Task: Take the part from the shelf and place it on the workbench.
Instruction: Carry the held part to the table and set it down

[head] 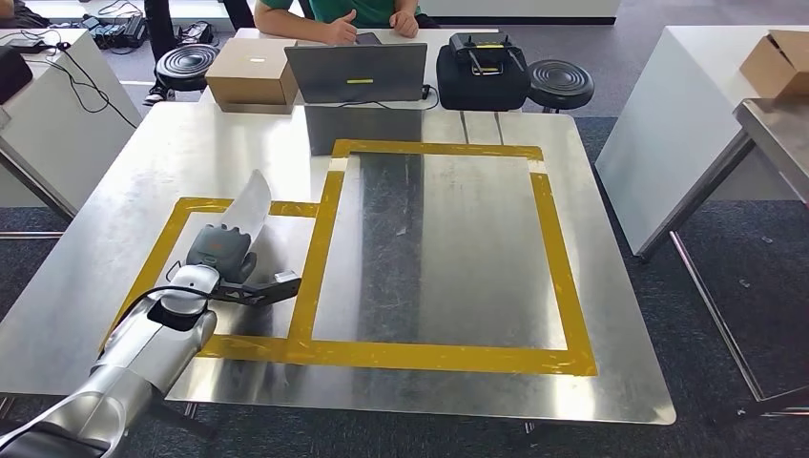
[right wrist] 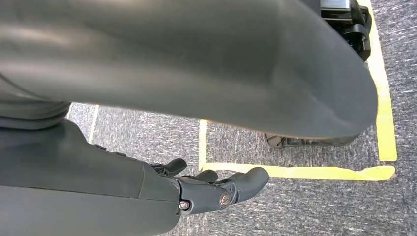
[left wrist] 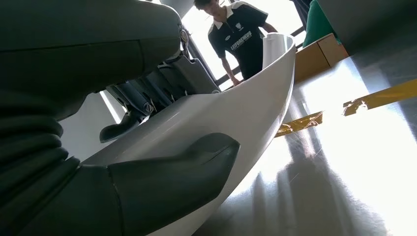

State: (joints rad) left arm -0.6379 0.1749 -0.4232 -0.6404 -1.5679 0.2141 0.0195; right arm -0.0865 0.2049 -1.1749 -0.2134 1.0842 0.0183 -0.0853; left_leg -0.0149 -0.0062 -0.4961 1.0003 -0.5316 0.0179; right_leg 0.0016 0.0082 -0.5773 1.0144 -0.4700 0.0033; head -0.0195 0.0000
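Observation:
A curved white plastic part point(head: 250, 204) sticks up and forward from my left hand point(head: 221, 254), which grips its lower end. The hand is over the smaller yellow-taped box at the left of the metal workbench point(head: 458, 248). In the left wrist view the part point(left wrist: 236, 123) runs across the picture, my thumb point(left wrist: 172, 177) under it and my dark fingers point(left wrist: 147, 98) over it, its far end well above the bench. My right hand point(right wrist: 216, 189) hangs beside my body over carpet, fingers loosely curled around nothing.
A larger yellow-taped rectangle point(head: 558, 277) covers the bench's middle. At the far edge stand a cardboard box point(head: 250, 76), a laptop point(head: 356, 72) and a black case point(head: 482, 72), with a person point(head: 343, 14) seated behind them. Another table point(head: 687, 124) stands to the right.

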